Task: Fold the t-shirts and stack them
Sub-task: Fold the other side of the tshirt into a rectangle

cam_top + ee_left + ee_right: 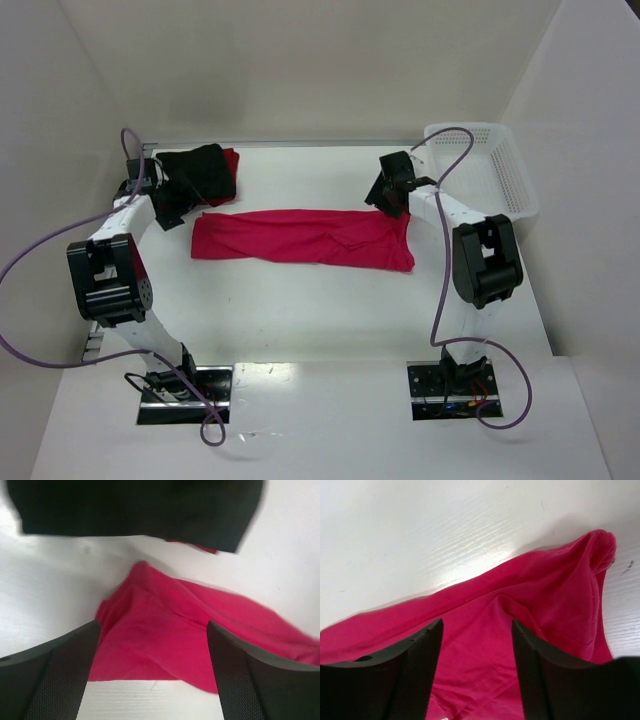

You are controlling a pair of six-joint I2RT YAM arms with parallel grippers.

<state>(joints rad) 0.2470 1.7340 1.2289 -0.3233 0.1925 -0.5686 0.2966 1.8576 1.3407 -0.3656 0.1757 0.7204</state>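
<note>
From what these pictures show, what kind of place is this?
Probably a robot test cell, not a home: a left arm and right arm bolted to a white table, plain white wall panels, a crimson-pink cloth t-shirt.

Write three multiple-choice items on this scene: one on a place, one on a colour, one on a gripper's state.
1. Where does the basket stand?
A. far right corner
B. far left corner
C. centre

2. What colour is the shirt lying as a long strip in the middle?
A. black
B. pink
C. white

3. How does the left gripper stand?
A. shut on cloth
B. open
C. shut, empty

Key:
1 A, it sits top right in the overhead view.
2 B, it shows crimson-pink in every view.
3 B, its fingers stand wide apart with nothing between them.
</note>
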